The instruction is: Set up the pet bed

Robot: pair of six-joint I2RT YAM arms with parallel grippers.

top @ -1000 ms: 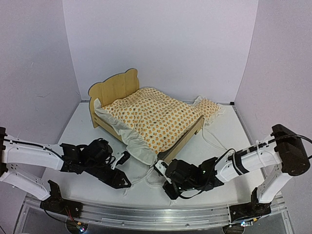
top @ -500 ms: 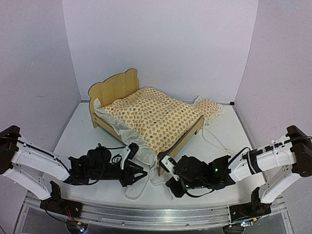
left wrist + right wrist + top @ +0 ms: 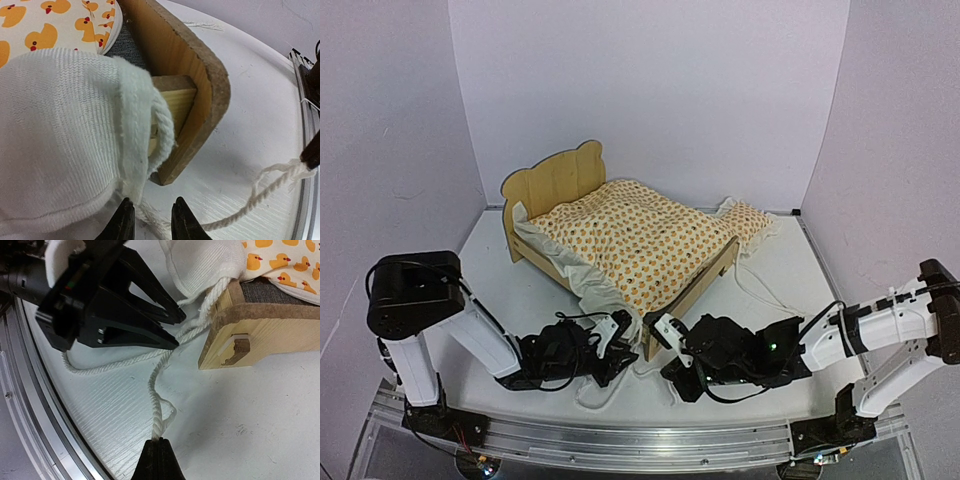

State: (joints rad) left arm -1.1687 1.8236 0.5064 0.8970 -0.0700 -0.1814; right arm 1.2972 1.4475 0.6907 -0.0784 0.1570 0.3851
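At bottom centre the right pincer (image 3: 158,444) closed on the white cord (image 3: 155,386), left pincer (image 3: 151,212) slightly open, cord between its fingers, beside the pet bed (image 3: 192,85) corner.

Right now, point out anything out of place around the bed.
The pillow lies on the table beside the pet bed, not on it. The white ruffle of the bedding droops over the near corner, and a cord trails loose across the table.

White-shelled arms (image 3: 480,335), black joint housings (image 3: 415,290), looping black cables (image 3: 820,318), black tapered left hand (image 3: 150,220) and right hand (image 3: 159,460).
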